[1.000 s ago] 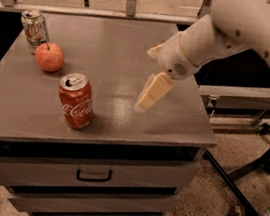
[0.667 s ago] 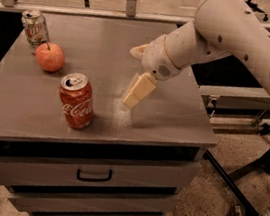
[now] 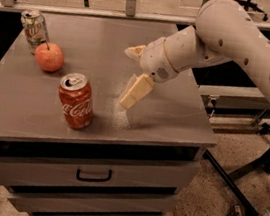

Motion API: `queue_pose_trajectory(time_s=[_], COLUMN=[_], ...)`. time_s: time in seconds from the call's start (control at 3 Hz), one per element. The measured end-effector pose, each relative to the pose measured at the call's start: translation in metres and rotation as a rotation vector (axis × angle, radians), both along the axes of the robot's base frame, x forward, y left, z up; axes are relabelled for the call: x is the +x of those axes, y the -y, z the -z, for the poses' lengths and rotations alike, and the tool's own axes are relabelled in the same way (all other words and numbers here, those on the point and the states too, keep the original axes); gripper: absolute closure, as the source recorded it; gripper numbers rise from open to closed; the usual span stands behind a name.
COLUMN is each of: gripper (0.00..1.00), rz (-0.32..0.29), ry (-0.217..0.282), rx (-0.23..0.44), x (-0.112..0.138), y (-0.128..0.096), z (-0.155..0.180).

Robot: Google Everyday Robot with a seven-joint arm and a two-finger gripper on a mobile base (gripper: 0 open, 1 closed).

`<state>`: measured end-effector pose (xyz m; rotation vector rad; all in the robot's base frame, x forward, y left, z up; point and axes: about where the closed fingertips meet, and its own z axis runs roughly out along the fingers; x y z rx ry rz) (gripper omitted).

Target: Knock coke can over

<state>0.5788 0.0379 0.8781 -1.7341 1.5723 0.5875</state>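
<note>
At the back left of the tabletop [image 3: 174, 117] stands a pale can [image 3: 34, 30], with an apple [image 3: 49, 56] just beside it. The coke can [image 3: 77, 101] stands upright near the front edge. To its right, not touching it, the gripper [image 3: 129, 100] points down at the tabletop, its fingers spread wide and empty.

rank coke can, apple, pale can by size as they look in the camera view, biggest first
1. coke can, though nearest the camera
2. apple and pale can: look alike, not ranked
The gripper hangs beside the coke can, apart from it.
</note>
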Motion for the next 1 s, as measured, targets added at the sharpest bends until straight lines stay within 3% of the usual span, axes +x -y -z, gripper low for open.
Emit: queue_pose_trajectory(time_s=[0.33, 0.67, 1.0], gripper=[0.0, 0.0, 0.0], rz=[-0.116, -0.271, -0.273], ry=[-0.035, -0.064, -0.062], rx=[0.253, 0.496, 0.488], x=[-0.02, -0.06, -0.061], y=[-0.015, -0.047, -0.051], z=[0.005, -0.016, -0.017])
